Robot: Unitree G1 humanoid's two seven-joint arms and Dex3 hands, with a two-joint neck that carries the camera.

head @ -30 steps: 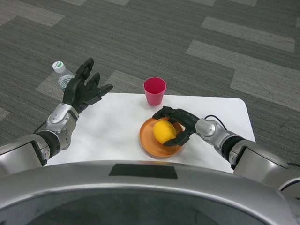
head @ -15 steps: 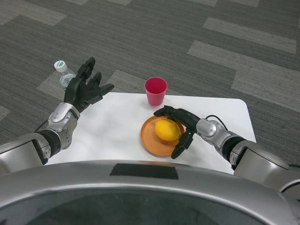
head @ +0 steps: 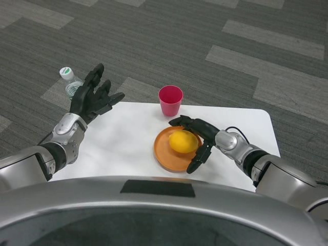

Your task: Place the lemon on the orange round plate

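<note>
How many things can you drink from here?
2: a pink cup standing at the table's far edge, and a water bottle behind the left hand, partly hidden by it.

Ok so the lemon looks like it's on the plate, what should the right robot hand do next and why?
Probably draw the right robot hand back toward the robot, clear of the plate. The lemon already sits on the plate, and the fingers arch around it, spread rather than gripping, so a pull straight away seems least likely to nudge it.

One lemon (head: 183, 141), one orange plate (head: 165, 151), one pink cup (head: 170, 100) and one bottle (head: 69, 82) (clear plastic).
</note>
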